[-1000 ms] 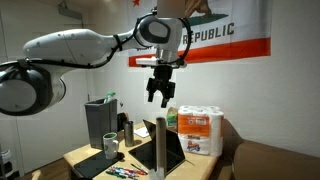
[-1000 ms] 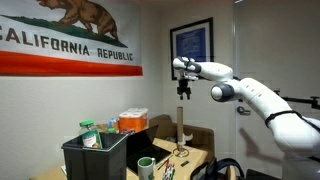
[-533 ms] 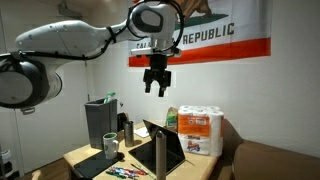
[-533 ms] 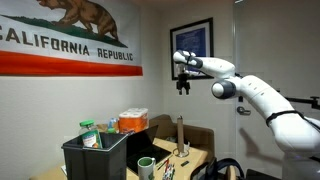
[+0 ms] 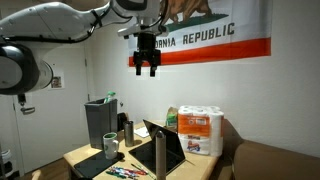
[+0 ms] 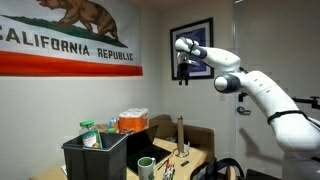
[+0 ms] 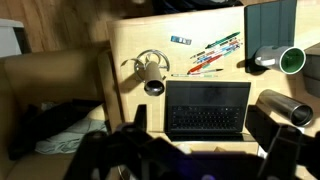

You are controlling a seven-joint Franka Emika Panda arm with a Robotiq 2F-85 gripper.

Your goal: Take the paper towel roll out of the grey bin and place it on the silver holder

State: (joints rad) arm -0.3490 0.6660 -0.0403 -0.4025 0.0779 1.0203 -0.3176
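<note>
The tall dark grey bin (image 5: 98,121) stands at the table's end and shows in both exterior views (image 6: 95,157) and at the top right of the wrist view (image 7: 270,27). A white and green thing (image 6: 89,134) pokes out of its top; I cannot tell whether it is the paper towel roll. The silver holder (image 5: 158,148) is an upright pole with an empty cardboard tube on it beside the laptop, also seen in the exterior view (image 6: 180,135) and from above (image 7: 152,73). My gripper (image 5: 147,64) hangs open and empty high above the table (image 6: 183,73), its dark fingers blurred at the wrist view's bottom (image 7: 200,150).
An open laptop (image 7: 208,106) sits mid-table. A green-lined mug (image 7: 291,60) and a silver steel tumbler (image 7: 285,108) stand near the bin. Pens (image 7: 212,55) lie scattered. A multi-pack of paper towels (image 5: 200,129) stands at the back. A flag hangs on the wall.
The gripper has risen well above the holder and moved sideways toward the bin's side of the table, still open and empty. The cardboard tube has slid down the holder's pole; nothing else on the table has moved.
</note>
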